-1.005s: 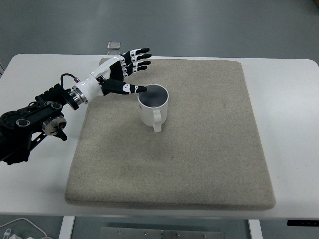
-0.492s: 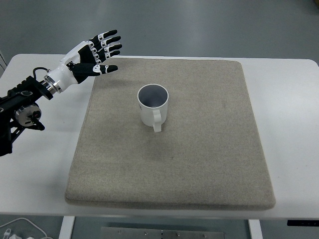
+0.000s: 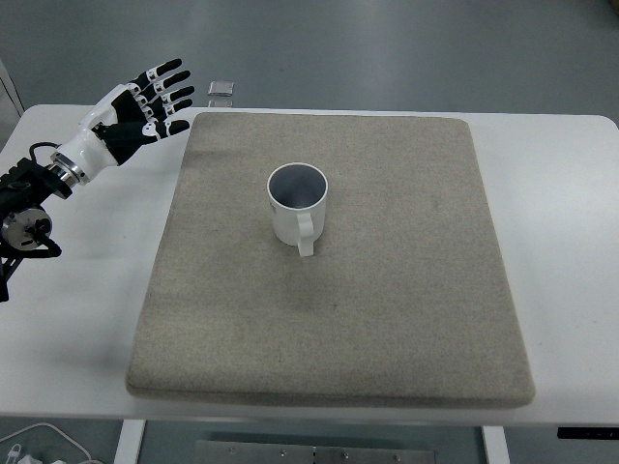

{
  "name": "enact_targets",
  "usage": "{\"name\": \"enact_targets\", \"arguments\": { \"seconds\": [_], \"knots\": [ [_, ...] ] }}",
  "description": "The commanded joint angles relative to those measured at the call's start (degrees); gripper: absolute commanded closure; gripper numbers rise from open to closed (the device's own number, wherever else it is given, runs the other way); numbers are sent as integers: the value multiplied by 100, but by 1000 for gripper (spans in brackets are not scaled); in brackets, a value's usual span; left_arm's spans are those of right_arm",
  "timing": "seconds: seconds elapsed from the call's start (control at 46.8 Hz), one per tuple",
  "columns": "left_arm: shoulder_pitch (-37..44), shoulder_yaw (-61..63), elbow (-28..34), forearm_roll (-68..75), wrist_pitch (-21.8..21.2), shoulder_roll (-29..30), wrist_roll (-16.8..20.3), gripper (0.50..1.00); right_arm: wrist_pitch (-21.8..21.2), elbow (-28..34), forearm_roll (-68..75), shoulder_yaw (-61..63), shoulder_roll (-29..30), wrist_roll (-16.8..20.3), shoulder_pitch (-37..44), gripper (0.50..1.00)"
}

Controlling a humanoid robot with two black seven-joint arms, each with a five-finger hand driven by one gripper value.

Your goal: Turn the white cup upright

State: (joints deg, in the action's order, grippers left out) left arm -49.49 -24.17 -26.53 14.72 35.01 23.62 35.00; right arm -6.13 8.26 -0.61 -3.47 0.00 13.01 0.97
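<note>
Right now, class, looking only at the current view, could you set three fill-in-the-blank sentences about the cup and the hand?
1. The white cup stands ____ with its opening facing up.
2. The cup rests on the beige ____.
3. The left hand has its fingers spread and holds ____.

Missing words: upright; mat; nothing

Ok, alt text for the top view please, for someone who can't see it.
A white cup stands upright, mouth open to the camera, handle toward the viewer, on a beige mat covering a white table. The left hand hovers open over the table's far-left corner, clear of the cup.
</note>
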Motion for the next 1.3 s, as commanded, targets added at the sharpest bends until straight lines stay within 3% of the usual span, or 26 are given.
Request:
{"name": "enact_targets", "arguments": {
  "seconds": [0.0, 0.257, 0.535, 0.727, 1.283],
  "knots": [
    [1, 0, 25, -223, -1, 3, 0, 506, -2, 0, 0, -5, 0, 0, 0, 570],
    [10, -8, 210, -812, -1, -6, -2, 506, -2, 0, 0, -5, 0, 0, 0, 570],
    [10, -43, 210, -1752, -1, -32, -1082, 506, -2, 0, 9, 13, 0, 0, 0, 570],
    [18, -52, 201, -2227, -1, -50, -1583, 506, -63, 18, 17, 13, 0, 0, 0, 570],
    [-69, -52, 193, -2720, -1, -296, -1944, 506, -63, 62, 9, 13, 0, -9, 0, 570]
  ]
}}
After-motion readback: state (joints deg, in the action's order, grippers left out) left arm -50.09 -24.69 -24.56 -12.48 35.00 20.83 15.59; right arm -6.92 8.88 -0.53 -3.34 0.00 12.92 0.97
